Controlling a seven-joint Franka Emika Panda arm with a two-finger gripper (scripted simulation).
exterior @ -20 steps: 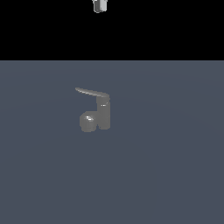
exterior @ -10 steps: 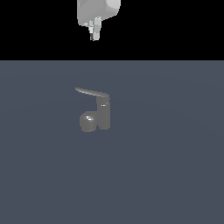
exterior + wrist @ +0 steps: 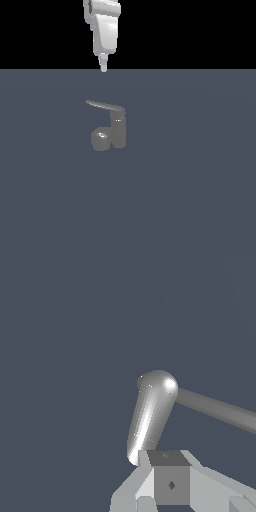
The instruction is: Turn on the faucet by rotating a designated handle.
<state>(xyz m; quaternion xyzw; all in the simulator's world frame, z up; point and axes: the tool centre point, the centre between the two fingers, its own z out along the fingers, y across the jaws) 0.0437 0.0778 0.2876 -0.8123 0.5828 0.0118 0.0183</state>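
Note:
The faucet (image 3: 112,131) is a small dull-grey fixture standing on the dark floor, with an upright post and a short rounded stub spout (image 3: 100,139) low on the exterior view's left. The handle (image 3: 103,105) is a thin flat blade on top of the post, pointing to the exterior view's left. My gripper (image 3: 103,65) hangs from the white arm above and behind the handle's tip, apart from it. Its fingers look pressed together and hold nothing. In the wrist view the faucet (image 3: 152,416) shows from above, just beyond my gripper (image 3: 167,466).
The dark grey-blue floor (image 3: 200,200) spreads all around the faucet. The white arm (image 3: 104,30) comes down from the top of the exterior view. Nothing else shows.
The arm has come down into view from the top edge, bringing the gripper much closer to the faucet. The faucet and its handle have not moved.

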